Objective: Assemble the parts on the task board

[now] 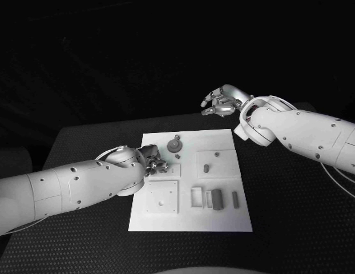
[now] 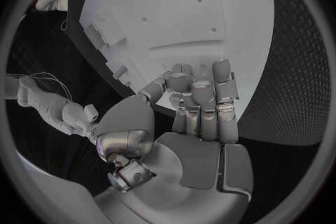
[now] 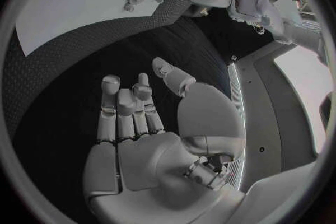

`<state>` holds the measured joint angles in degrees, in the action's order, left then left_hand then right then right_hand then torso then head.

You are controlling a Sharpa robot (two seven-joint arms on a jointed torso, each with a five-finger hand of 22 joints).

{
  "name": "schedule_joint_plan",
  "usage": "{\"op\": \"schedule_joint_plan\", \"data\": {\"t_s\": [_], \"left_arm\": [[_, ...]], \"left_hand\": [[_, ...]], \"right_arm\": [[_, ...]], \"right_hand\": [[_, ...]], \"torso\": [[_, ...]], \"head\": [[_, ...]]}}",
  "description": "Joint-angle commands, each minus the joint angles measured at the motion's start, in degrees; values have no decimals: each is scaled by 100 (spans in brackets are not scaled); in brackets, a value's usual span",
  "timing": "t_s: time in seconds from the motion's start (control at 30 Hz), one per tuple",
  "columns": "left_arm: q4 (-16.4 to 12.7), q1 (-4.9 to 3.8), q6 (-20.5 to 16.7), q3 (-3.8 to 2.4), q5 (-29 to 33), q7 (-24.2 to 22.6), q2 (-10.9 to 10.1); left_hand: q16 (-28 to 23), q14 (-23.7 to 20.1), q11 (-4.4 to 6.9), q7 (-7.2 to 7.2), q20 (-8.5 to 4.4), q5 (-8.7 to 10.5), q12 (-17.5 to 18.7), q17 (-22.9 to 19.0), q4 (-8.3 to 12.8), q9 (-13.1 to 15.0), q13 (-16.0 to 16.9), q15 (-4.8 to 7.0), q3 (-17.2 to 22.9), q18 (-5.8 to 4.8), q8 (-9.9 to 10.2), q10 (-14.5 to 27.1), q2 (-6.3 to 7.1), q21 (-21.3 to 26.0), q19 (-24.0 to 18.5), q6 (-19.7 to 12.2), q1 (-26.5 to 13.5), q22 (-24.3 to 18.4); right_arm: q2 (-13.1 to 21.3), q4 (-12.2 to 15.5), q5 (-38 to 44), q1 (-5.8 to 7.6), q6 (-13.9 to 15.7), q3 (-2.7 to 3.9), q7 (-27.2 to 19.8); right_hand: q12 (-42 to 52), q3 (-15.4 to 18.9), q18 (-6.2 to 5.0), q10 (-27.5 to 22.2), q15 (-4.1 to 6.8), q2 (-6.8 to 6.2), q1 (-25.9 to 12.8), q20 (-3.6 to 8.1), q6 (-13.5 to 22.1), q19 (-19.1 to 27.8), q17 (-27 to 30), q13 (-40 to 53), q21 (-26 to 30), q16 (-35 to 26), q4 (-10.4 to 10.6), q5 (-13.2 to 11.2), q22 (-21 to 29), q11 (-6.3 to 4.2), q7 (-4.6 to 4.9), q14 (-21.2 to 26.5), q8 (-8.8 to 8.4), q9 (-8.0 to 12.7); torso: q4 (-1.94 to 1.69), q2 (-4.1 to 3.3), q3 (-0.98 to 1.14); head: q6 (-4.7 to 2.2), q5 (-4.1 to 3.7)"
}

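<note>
The black bench (image 1: 87, 142) is seen spread under everything, with the white task board (image 1: 227, 220) laid flat in the middle of it. Two white arms are reached in over it, the left arm (image 1: 54, 188) low along the board's left edge and the right arm (image 1: 317, 137) raised past the board's far right corner.

On the board, a square raised plate (image 1: 162, 197) is set near the left side, with another square plate (image 1: 216, 164) further back to the right. A round part with a stem (image 1: 174, 145) is laid near the far edge. Two small open frames (image 1: 199, 197) and a thick dark cylinder (image 1: 218, 199) are found side by side at the near right, a thinner bar (image 1: 235, 198) just beside them.

The left hand (image 1: 153, 162) is held down over the board's left middle, right by a small square recess. In the left wrist view its fingers (image 2: 210, 103) are seen drawn close together and curled toward the thumb just above the board; whether a part is pinched there can't be told, honestly.

The right hand (image 1: 221, 101) is kept well off the board, over the far bench. In the right wrist view its fingers (image 3: 126, 109) are shown loosely spread, nothing held.
</note>
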<state>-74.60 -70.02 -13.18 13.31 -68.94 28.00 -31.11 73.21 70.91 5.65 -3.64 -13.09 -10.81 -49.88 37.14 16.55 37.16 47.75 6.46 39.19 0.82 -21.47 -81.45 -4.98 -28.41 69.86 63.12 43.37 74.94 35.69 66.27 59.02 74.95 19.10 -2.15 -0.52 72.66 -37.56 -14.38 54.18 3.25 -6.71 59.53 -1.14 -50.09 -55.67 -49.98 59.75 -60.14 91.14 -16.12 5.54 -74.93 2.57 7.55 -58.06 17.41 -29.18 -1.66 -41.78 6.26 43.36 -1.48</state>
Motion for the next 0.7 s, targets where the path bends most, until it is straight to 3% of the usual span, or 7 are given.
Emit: {"op": "schedule_joint_plan", "data": {"t_s": [0.03, 0.53, 0.7], "left_arm": [[-17, 54, 289, 34, 118, -4, 49], [34, 50, 684, 33, -115, 46, 149], [54, 49, 650, 33, -164, 61, 144]], "left_hand": [[33, -228, 90, 383, -61, -25, -38, -16, 28, 12, -10, 179, 248, 47, -16, 47, -59, -3, 82, 631, 12, 125], [134, -238, 101, 394, -71, -173, -113, -112, 34, 68, -47, 189, 359, 56, -53, 56, -28, -46, 95, 627, -14, 133], [156, -244, 103, 396, -73, -208, -127, -134, 31, 81, -58, 193, 381, 58, -60, 60, -17, -58, 95, 625, 2, 134]], "right_arm": [[-6, 4, -1, 0, -74, 3, -31], [8, 9, 1, 0, -93, 3, -30], [15, 13, 1, 0, -94, 3, -28]], "right_hand": [[39, 22, -62, -42, 25, 63, 7, -39, -87, -14, 9, -8, 26, 0, -17, -8, -32, -15, 114, 34, -30, -10], [43, 21, -62, -44, 25, 63, 16, -39, -87, -12, 10, -12, 26, 1, -21, -9, -34, -15, 115, 36, -30, -11], [44, 22, -62, -45, 25, 63, 17, -40, -87, -11, 11, -14, 27, 2, -21, -10, -34, -15, 115, 37, -31, -11]], "torso": [[1, 1, 0], [1, 1, 2], [1, 5, 1]], "head": [[-1, 1], [9, -6], [7, -8]]}}
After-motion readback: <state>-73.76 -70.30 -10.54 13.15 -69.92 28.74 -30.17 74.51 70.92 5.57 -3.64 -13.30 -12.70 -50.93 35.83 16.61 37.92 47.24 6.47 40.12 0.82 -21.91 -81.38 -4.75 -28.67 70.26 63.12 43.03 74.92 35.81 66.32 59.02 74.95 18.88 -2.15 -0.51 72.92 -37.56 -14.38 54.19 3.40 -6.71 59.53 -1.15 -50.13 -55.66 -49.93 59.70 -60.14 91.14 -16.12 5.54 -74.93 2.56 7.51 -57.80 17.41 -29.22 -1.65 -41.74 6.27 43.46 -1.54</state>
